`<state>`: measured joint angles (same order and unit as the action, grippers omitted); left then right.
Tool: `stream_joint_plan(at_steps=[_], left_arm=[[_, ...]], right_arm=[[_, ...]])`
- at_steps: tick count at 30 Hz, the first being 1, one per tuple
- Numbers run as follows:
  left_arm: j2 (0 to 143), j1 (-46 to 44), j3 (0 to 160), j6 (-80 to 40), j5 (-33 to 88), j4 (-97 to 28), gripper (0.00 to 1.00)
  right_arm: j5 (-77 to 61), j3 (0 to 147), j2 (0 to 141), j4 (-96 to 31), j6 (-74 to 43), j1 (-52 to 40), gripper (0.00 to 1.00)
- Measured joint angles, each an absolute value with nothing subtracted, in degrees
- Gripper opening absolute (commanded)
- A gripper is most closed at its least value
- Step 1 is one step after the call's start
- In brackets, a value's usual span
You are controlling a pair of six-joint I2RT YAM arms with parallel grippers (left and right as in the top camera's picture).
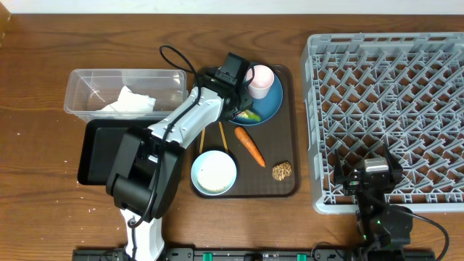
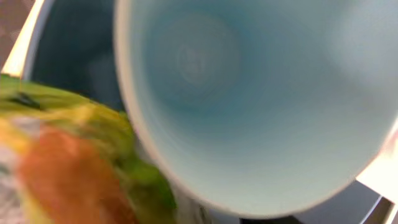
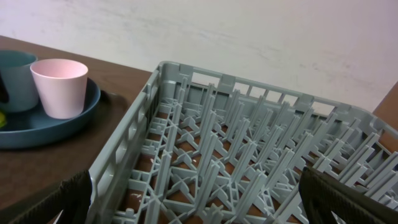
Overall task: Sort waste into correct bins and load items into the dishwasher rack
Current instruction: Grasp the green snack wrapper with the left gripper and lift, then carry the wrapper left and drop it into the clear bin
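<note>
My left gripper [image 1: 239,90] hangs over the blue plate [image 1: 267,104], just left of the pink cup [image 1: 261,78]. It covers the light-blue cup in the overhead view. The light-blue cup's inside [image 2: 249,93] fills the left wrist view, with the green-yellow wrapper [image 2: 74,155] beside it; my fingers do not show there. The carrot [image 1: 249,145], brown food piece [image 1: 282,171], bowl [image 1: 214,172] and chopsticks [image 1: 222,136] lie on the brown serving tray [image 1: 290,130]. The napkin [image 1: 130,104] is in the clear tub [image 1: 81,85]. My right gripper [image 3: 199,205] stands open over the rack's [image 3: 205,143] near corner.
The black tray [image 1: 98,156] sits in front of the clear tub, partly under my left arm. The grey rack [image 1: 391,109] takes up the right side of the table. From the right wrist, the pink cup [image 3: 60,87] and light-blue cup [image 3: 15,78] stand upright on the plate [image 3: 50,121].
</note>
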<state>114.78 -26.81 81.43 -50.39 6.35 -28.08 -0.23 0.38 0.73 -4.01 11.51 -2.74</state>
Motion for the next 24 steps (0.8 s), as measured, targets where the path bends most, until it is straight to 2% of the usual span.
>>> stream_joint_plan(at_steps=[6, 7, 9, 16, 24], left_arm=[[114.78, -26.81, 81.43, -50.65, 6.44, -28.08, 0.19], [114.78, -26.81, 81.43, -50.63, 6.48, -28.08, 0.12], [114.78, -26.81, 81.43, -50.48, 6.87, -28.08, 0.06], [113.75, -26.81, 81.41, -50.78, 7.81, -28.27, 0.06], [104.62, -26.79, 81.34, -50.81, 8.47, -31.83, 0.06]], right_arm=[[-0.25, 0.38, 0.73, -3.99, 11.51, -2.74, 0.99], [-0.23, 0.38, 0.73, -3.99, 11.51, -2.74, 0.99], [-0.25, 0.38, 0.73, -4.01, 11.51, -2.74, 0.99], [-0.23, 0.38, 0.73, -3.99, 11.51, -2.74, 0.99], [-0.23, 0.38, 0.73, -3.99, 11.51, -2.74, 0.99]])
